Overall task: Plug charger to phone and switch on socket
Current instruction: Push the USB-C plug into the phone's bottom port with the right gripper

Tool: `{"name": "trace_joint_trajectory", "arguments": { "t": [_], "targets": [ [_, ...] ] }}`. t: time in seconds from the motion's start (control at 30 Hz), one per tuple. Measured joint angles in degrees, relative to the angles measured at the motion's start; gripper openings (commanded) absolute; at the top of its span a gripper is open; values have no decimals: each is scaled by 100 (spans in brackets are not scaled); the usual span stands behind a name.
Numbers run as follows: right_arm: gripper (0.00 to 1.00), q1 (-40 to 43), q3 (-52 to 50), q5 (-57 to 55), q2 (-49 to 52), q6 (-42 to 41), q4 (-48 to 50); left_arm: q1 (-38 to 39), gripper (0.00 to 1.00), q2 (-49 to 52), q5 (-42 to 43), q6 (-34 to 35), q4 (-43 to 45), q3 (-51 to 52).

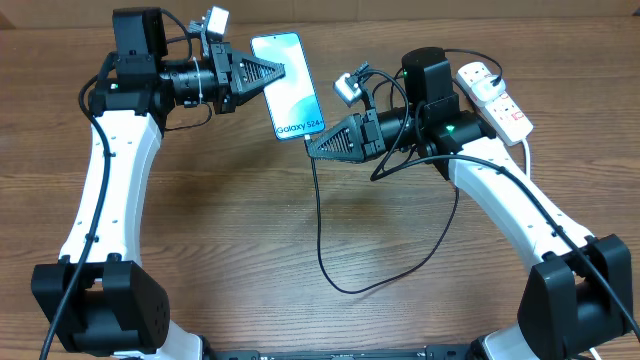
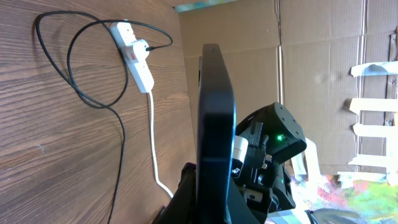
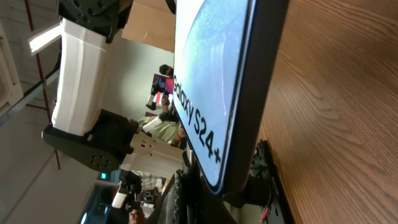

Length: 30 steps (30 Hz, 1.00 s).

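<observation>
Two robot arms meet over a wooden table (image 1: pixel 250 230), with a phone held between them near the far edge. The left arm (image 1: pixel 110 170) reaches in from the left and the right arm (image 1: pixel 510 190) from the right.

The socket (image 1: pixel 497 98) lies flat at the table's far right, just behind the right arm. Its white lead (image 2: pixel 152 143) trails off across the wood. The switches are too small to tell whether they are on or off.

The phone (image 1: pixel 288 80) sits raised off the table between the two grippers. Its screen faces up and its "Galaxy S24+" lettering is at the near end. The left wrist camera sees it edge-on as a dark slab.

The charger (image 1: pixel 322 230), a thin black cable, drops from the phone's near end and loops across the table. It then runs back toward the socket.

The left gripper (image 1: pixel 278 70) is clamped on the phone's left edge. The right gripper (image 1: pixel 312 148) is closed at the phone's near corner, where the cable begins. The pictures do not show whether its fingers (image 1: pixel 335 140) pinch the connector or the phone itself. The connector is visible just beside them.
</observation>
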<state>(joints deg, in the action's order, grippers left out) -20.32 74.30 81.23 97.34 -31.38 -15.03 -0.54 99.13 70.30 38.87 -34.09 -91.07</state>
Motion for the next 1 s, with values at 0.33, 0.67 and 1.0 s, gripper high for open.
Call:
{"name": "trace_joint_trajectory", "arguments": {
  "t": [0.33,0.67,1.0],
  "targets": [
    [4,-46,0,-24,0,-9,2,2,4,0,4,20,-13,0],
    [4,-46,0,-28,0,-13,4,2,5,0,2,24,-15,0],
    [4,-46,0,-48,0,-13,-4,2,4,0,2,125,-13,0]
  ]
}}
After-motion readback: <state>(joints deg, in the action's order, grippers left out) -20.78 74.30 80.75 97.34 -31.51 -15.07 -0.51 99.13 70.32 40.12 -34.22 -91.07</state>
